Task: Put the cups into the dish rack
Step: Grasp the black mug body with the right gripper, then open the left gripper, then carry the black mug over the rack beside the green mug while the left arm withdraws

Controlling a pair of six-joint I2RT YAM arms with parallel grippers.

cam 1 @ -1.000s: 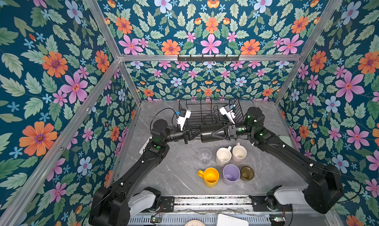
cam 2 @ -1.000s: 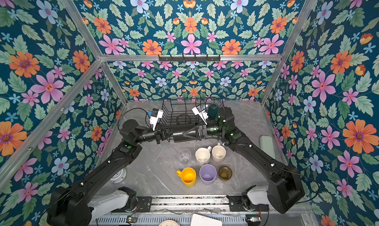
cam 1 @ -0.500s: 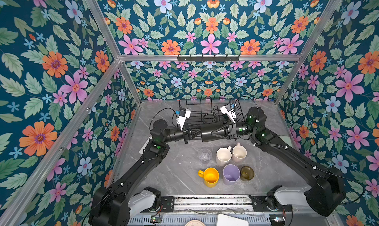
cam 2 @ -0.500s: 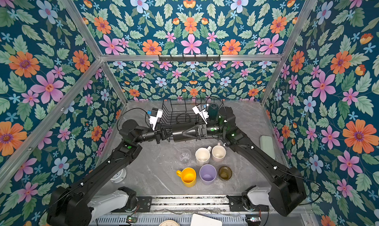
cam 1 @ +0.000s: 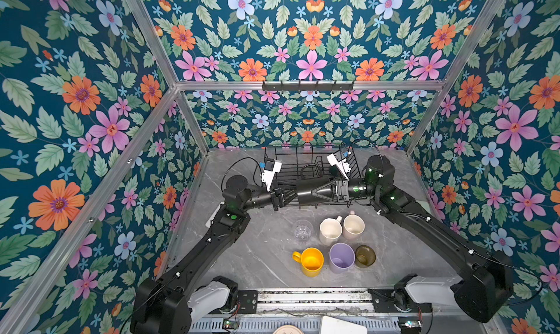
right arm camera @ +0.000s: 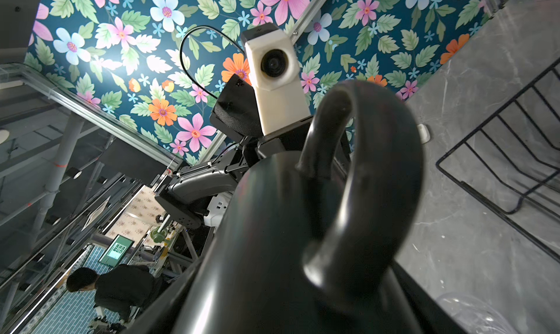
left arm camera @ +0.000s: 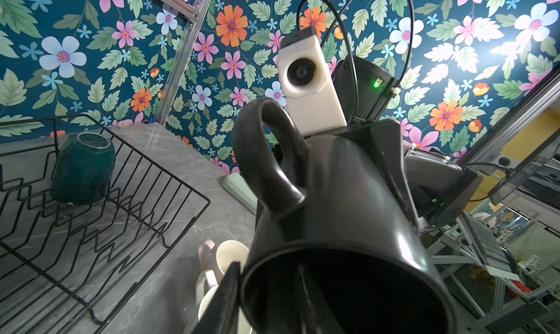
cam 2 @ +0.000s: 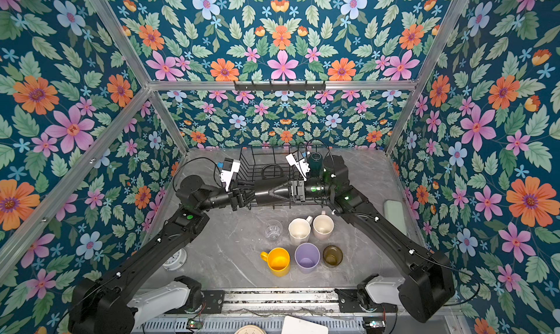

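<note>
Your two arms meet over the near edge of the dish rack, with the black mug lying on its side in the air between them, handle up. Your right gripper is clamped around the mug's base end, jaws spread wide across its body. Your left gripper is at the mug's mouth: the left wrist view shows one finger just outside the rim and another dark bar inside the opening, the two apart and straddling the wall, though whether they press on it you cannot tell. The rack sits at the far middle of the grey marble table, and the dark green mug stands upside down in its far right corner. Nearer to you, on the bare table, the other cups wait in two rows: the clear glass, the white mug and the pale pink mug touching each other, then the yellow mug, the lavender tumbler and the amber-brown glass closest to you.
</note>
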